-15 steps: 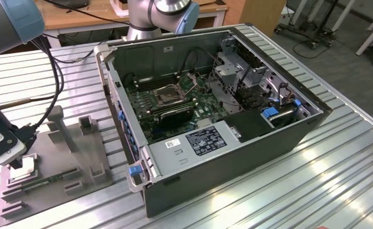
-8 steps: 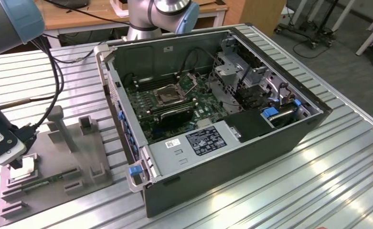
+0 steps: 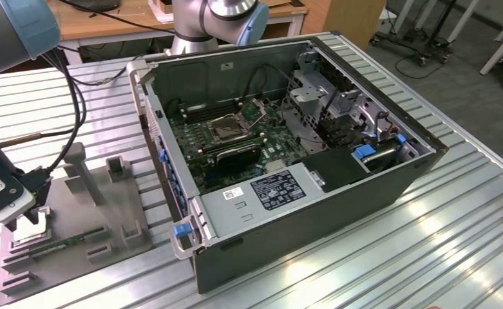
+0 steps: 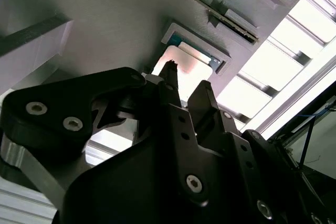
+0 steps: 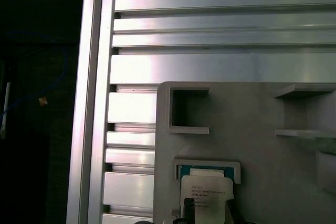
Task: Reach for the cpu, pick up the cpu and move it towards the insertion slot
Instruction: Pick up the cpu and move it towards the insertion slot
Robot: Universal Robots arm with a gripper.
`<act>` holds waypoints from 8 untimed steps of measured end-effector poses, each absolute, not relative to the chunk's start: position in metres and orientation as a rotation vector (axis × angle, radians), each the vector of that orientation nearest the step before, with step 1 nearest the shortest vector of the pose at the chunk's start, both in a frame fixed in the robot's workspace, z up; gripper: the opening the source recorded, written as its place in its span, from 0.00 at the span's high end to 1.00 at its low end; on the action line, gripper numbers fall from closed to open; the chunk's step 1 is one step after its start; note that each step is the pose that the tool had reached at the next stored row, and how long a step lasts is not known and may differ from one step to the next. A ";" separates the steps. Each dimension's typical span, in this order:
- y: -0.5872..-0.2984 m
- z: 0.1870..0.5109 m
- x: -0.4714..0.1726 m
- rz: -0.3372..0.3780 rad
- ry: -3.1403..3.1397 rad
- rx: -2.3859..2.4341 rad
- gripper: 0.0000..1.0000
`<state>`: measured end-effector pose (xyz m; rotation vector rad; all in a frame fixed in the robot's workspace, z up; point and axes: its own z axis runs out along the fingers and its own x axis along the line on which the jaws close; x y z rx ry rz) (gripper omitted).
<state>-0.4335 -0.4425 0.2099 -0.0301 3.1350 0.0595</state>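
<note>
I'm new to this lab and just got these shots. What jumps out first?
The open computer case dominates the middle of the exterior view, baring its green circuit board with the silver-framed insertion slot. At the exterior view's left, the grey tray holds the cpu in a recess. In the second wrist view, the gripper hangs open over it.

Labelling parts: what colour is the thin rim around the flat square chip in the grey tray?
Teal-green, on the silvery square cpu; first wrist view.
</note>
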 end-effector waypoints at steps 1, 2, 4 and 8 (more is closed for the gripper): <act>-0.443 0.210 -0.433 0.060 3.135 -0.030 0.64; -0.443 0.210 -0.433 0.060 3.135 -0.030 0.64; -0.443 0.210 -0.433 0.060 3.135 -0.030 0.64; -0.443 0.209 -0.433 0.060 3.135 -0.030 0.64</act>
